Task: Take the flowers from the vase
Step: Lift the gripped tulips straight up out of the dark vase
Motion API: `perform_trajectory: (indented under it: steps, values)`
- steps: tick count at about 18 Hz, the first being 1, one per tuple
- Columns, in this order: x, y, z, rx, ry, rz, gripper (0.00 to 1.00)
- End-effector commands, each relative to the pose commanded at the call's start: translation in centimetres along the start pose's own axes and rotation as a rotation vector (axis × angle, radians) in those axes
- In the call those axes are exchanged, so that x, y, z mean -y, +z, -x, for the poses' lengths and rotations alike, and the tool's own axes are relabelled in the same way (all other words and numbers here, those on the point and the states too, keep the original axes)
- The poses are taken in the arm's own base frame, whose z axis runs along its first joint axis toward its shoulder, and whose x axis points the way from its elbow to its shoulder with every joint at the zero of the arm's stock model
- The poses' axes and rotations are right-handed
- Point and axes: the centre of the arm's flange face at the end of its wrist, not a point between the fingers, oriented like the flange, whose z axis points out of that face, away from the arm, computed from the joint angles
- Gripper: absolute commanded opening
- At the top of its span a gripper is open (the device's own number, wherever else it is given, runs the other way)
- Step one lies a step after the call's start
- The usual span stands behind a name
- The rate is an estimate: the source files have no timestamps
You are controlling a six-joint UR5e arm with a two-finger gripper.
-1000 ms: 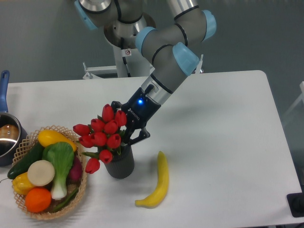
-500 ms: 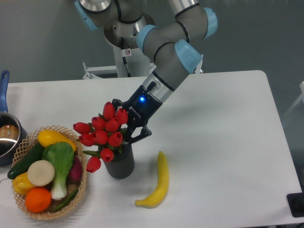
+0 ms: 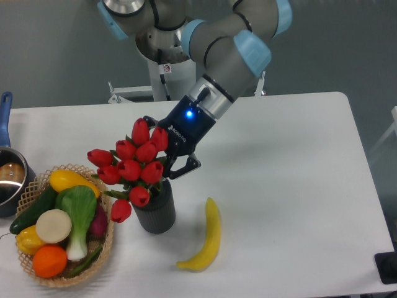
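The flowers (image 3: pixel 131 167), a bunch of red tulip buds with green leaves, lean to the left above the vase (image 3: pixel 156 212), a small dark grey ribbed cup on the white table. Their stems still reach down into the vase's mouth. My gripper (image 3: pixel 166 175) comes in from the upper right and is shut on the flowers just above the vase's rim. The buds hide one of its fingers and the point of the grip.
A yellow banana (image 3: pixel 205 239) lies just right of the vase. A woven basket (image 3: pixel 105 247) of vegetables and fruit stands close on the left, under the lowest bud. A pot (image 3: pixel 7 180) with a blue handle sits at the left edge.
The gripper and the flowers have risen. The bunch stands higher out of the vase, which has stayed put.
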Motion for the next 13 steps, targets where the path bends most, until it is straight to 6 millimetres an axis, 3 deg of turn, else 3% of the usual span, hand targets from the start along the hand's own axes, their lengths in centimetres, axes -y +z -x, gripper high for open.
perform_trajectory:
  steps: [5,10,13]
  values:
    - [1.4,-2.2,-0.1,0.038,-0.020,-0.018,0.46]
    - [2.7,-6.3,-0.2,0.103,-0.036,-0.049,0.46]
    - [3.1,-7.0,-0.1,0.115,-0.076,-0.059,0.47]
